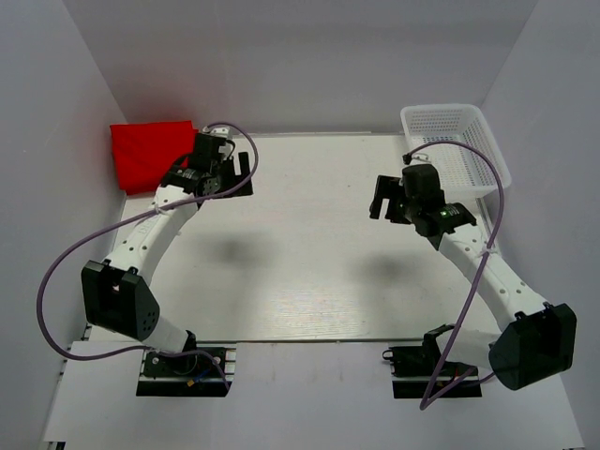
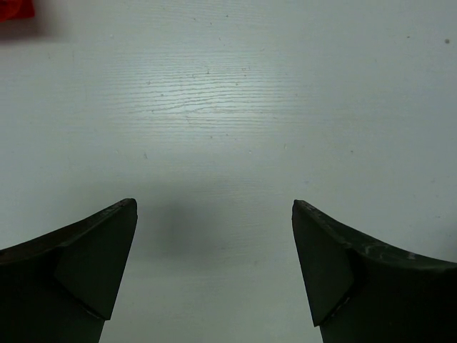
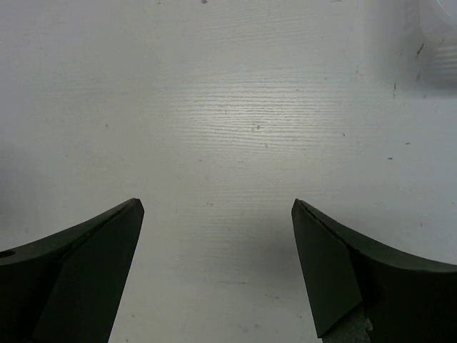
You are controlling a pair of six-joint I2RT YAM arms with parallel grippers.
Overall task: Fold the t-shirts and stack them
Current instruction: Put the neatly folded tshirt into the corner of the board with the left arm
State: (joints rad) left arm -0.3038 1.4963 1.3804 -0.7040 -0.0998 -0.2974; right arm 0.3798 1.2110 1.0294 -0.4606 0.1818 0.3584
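Folded bright red t-shirts (image 1: pixel 148 153) lie in a pile at the far left corner of the white table; how many are in it I cannot tell. A sliver of red t-shirt (image 2: pixel 16 10) shows at the top left of the left wrist view. My left gripper (image 1: pixel 242 172) hovers just right of the pile, open, with only bare table between its fingers (image 2: pixel 100 257). My right gripper (image 1: pixel 379 198) hangs open over the table's right half, nothing between its fingers (image 3: pixel 335 264).
A white mesh basket (image 1: pixel 457 147) stands at the far right corner, close behind the right arm. White walls enclose the table on the left, back and right. Purple cables loop from both arms.
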